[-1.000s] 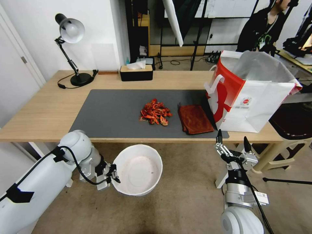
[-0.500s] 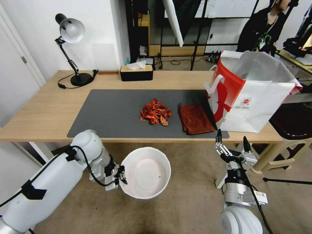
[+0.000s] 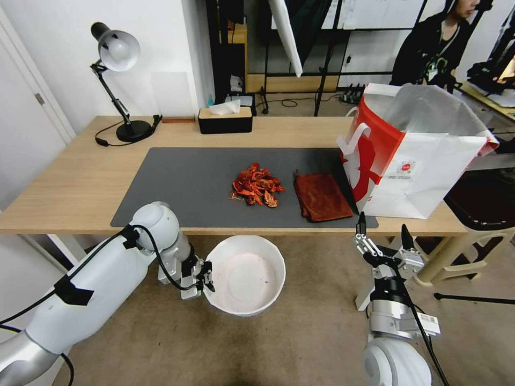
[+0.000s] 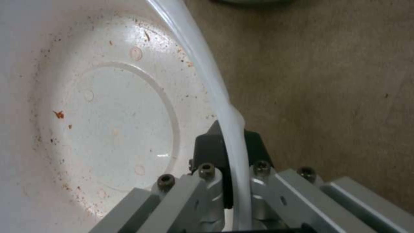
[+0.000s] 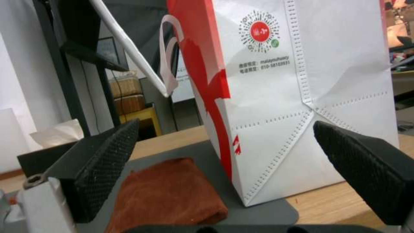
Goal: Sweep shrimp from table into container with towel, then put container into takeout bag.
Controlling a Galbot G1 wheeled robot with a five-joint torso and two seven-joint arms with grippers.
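Head view: table point(image 3: 64, 182) across the upper half, dark mat point(image 3: 182, 187) over its middle. At three o'clock on the mat, takeout bag point(image 3: 424, 171) upright, mouth open. Towel point(image 3: 321, 196) flat just beside the bag's red side; shrimp point(image 3: 255, 185) piled at the mat's centre, near the towel but apart from it, at its nine o'clock. Lamp point(image 3: 115, 51) and black tissue box point(image 3: 225, 119) along the far edge, at eleven and twelve o'clock.

Below the table's near edge, at six o'clock from the shrimp, container point(image 3: 245, 274) held out over the floor, empty but for reddish specks. Compared with a second ago, carried rightward and slightly toward the table edge by the left arm; now almost directly under the pile. Judged as lining up a catch position for the sweep, which has not begun: shrimp undisturbed, towel untouched.

Left gripper point(image 3: 206, 276) at the bowl's nine o'clock, pinched tight on the rim. From the left wrist view, one black pad point(image 4: 207, 152) inside the wall, the other outside, the thin white rim point(image 4: 224, 106) squeezed between them with no gap visible.

Right gripper point(image 3: 382, 235) below the table edge at five o'clock from the towel, spread wide, holding nothing, unmoved. From the right wrist view, its pads point(image 5: 108, 158) well apart, towel and bag framed between them.
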